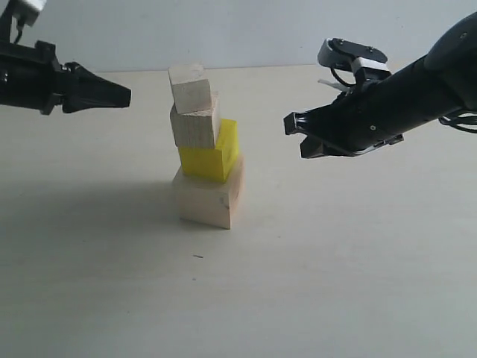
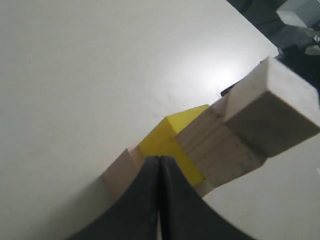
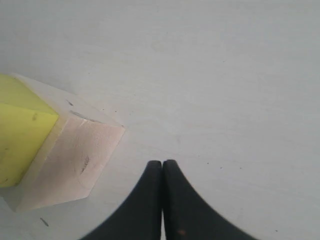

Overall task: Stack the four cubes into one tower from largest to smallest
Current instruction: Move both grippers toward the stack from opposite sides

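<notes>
The four cubes stand as one tower in the middle of the table. A big pale wood cube (image 1: 209,198) (image 3: 70,160) is at the bottom, a yellow cube (image 1: 212,153) (image 2: 167,142) (image 3: 20,135) on it, then a smaller pale wood cube (image 1: 195,123) (image 2: 215,147), and the smallest pale wood cube (image 1: 189,88) (image 2: 275,112) on top. The upper cubes sit shifted left and turned. My left gripper (image 1: 128,95) (image 2: 159,159) is shut and empty, left of the top cube and apart from it. Right of the tower hangs my right gripper (image 1: 291,127) (image 3: 162,164), shut and empty.
The pale table (image 1: 350,261) spreads around the tower, its far edge meeting a light wall (image 1: 246,30). A small dark speck (image 1: 197,256) lies in front of the tower. Both arms hover above the table at either side.
</notes>
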Robot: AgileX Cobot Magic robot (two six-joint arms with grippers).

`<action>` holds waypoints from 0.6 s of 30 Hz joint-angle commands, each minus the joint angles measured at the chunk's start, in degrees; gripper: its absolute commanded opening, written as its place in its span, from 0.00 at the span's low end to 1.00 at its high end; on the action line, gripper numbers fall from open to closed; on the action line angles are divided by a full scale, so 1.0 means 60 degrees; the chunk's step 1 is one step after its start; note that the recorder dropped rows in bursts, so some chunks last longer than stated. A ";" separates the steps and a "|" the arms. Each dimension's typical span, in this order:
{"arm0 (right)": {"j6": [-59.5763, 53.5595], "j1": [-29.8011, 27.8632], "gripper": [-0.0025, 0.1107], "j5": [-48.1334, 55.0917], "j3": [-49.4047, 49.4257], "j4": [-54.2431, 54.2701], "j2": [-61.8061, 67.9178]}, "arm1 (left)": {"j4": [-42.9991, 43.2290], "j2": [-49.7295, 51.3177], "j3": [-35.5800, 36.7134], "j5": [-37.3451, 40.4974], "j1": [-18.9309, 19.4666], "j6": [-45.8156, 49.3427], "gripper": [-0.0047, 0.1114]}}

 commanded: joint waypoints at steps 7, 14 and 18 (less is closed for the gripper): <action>-0.0698 -0.0041 0.02 0.0084 -0.0061 0.1127 0.0253 | -0.0060 0.1471 0.0037 0.0549 0.0019 -0.0898 0.04; -0.0739 -0.0041 0.02 0.1050 -0.0857 0.1217 0.1006 | 0.0180 0.1498 0.0037 0.0644 0.0019 -0.1066 0.04; -0.0692 -0.0041 0.02 0.1135 -0.1123 0.1217 0.1298 | 0.0497 0.1498 0.0037 0.0644 0.0019 -0.1286 0.04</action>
